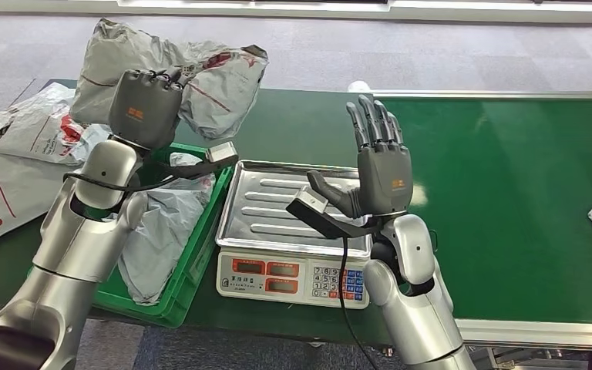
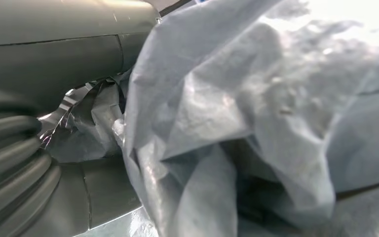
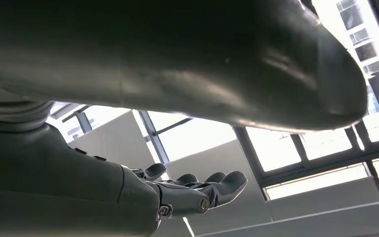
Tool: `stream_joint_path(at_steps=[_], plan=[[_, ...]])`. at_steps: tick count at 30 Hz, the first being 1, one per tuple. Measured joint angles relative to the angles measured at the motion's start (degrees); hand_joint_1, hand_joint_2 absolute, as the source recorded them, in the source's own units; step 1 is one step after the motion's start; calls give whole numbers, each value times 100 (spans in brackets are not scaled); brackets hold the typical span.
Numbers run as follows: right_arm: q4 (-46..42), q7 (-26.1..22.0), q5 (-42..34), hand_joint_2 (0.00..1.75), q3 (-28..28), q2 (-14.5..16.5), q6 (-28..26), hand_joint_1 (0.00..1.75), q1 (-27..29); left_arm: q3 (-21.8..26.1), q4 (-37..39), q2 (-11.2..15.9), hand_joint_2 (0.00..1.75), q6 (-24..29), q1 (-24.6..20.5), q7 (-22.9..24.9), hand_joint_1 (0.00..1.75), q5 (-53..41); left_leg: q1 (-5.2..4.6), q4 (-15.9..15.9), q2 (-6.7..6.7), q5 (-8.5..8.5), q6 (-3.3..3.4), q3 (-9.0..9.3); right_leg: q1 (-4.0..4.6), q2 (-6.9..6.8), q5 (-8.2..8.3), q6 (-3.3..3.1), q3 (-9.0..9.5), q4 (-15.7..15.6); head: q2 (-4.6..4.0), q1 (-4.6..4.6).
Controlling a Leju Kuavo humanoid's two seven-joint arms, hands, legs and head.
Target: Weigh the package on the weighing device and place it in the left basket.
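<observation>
The left hand [image 1: 145,106] grips the grey package [image 1: 200,77], lifted above the green basket [image 1: 200,239]. The right hand [image 1: 378,166] (fingers spread, holding nothing) is raised over the scale [image 1: 277,231].

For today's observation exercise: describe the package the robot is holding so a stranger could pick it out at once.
Start at the green basket left of the scale. Above it, the left hand holds up a crumpled grey package with red markings. Unlike the other grey bags nearby, it hangs in the air.
</observation>
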Motion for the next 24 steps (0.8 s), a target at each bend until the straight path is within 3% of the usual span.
stream_joint_path(at_steps=[5, 9, 10, 12, 13, 14, 16, 24], plan=[[0, -4, 7, 0, -1, 0, 8, 0, 0, 636, -72, 62, 175, -161, 42, -143, 175, 19, 0, 0, 1, 1, -1, 1, 1, 1, 0, -1, -2, 0, 0, 0], [0, -10, 9, 0, -1, 5, 12, 0, -3, 868, -71, 90, 175, -268, 70, -143, 175, 13, 1, 0, -6, 1, -1, -3, 2, -7, -1, 0, 0, 0, 0, -1], [1, -14, 9, 0, -1, 9, 16, 0, -3, 914, -61, 97, 175, -364, 71, -126, 140, 7, 1, 0, -6, 1, 0, -3, 1, -6, -1, 0, 0, 0, 0, 0], [2, -20, 9, 0, -1, 14, 24, 0, -7, 1024, 17, 125, 175, -603, 54, -114, 53, -7, 1, 0, -4, 1, 0, -4, 0, -3, 0, 0, -1, 0, 0, -1], [4, -22, 8, 0, -1, 16, 25, 0, -12, 1088, 111, 150, 131, -703, 30, -121, 9, -10, 0, 0, -3, 1, 0, -4, 0, -2, 0, 0, -2, 0, 0, -1], [8, -25, 7, 0, -1, 17, 25, 0, -20, 1155, 239, 185, 87, -769, -1, -117, 0, -13, 0, 0, -2, 1, 0, -3, 0, -2, 0, 0, -3, 0, 0, -1], [23, -27, -1, 0, -1, 17, 26, 0, -38, 1273, 566, 277, 0, -802, -80, 20, 0, -18, 1, 0, -1, 2, -2, -2, 1, 0, 0, -1, -4, 0, 0, -1], [76, -21, -56, 0, 0, 31, 55, 0, -100, 1331, 1529, 729, 0, -783, -299, 1683, 0, -28, 7, -2, -2, 7, -10, -3, 8, 0, 2, -5, -8, 4, 0, -1]])
